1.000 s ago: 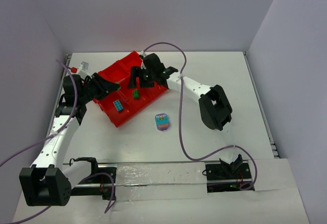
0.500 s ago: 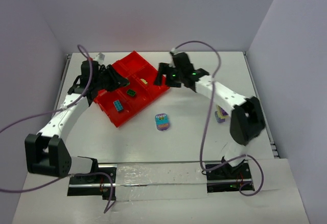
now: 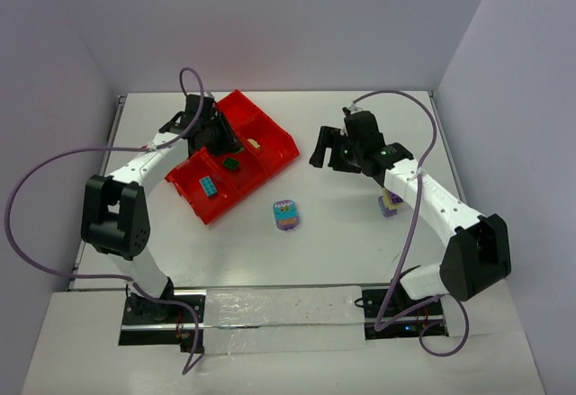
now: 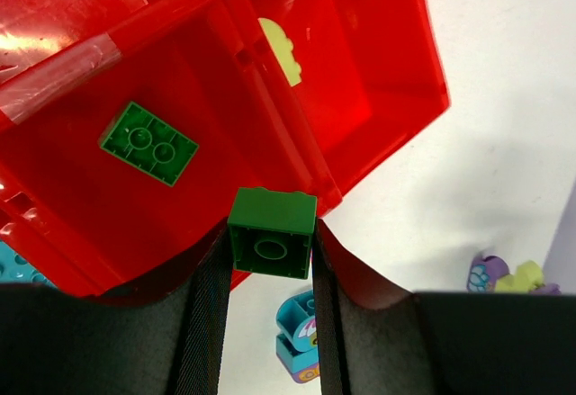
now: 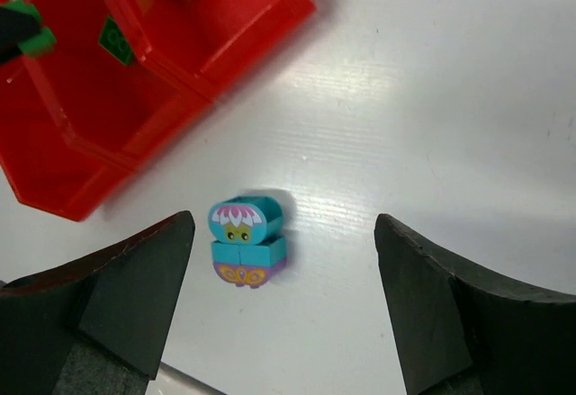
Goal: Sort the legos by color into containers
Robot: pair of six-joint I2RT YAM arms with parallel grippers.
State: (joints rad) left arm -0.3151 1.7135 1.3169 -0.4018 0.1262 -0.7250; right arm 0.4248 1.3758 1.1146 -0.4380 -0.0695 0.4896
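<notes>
Moved: the right arm has pulled back off the red tray (image 3: 279,150) to the open bench (image 3: 342,237). The left arm has swung from the tray's left side to its far edge and now hangs over it.
Left pincer (image 3: 219,134): pressed together on a dark green brick (image 4: 272,233), held above the tray, close over a wall between compartments.
Right pincer (image 3: 328,149): spread wide with nothing in it, above bare bench and well apart from the tray.
Sorted so far: a flat green brick (image 4: 148,142) lies in one compartment, a teal brick (image 3: 209,186) in the neighbouring one and a yellow-green piece (image 4: 282,50) in a third. As far as I can see, each holds one colour.
Step in hand: my reading is that the held green brick is due to drop in beside the flat green one.
Left to do: a teal clump (image 5: 245,240) with a purple base sits alone on the bench in front of the tray. A purple and yellow-green clump (image 3: 390,202) sits just beside the right forearm. Both are mixed stacks and will probably need pulling apart. I judge the task about half done.
In the way: the wall under the held brick could send a drop there into the wrong compartment. The right forearm crowds the second clump.
</notes>
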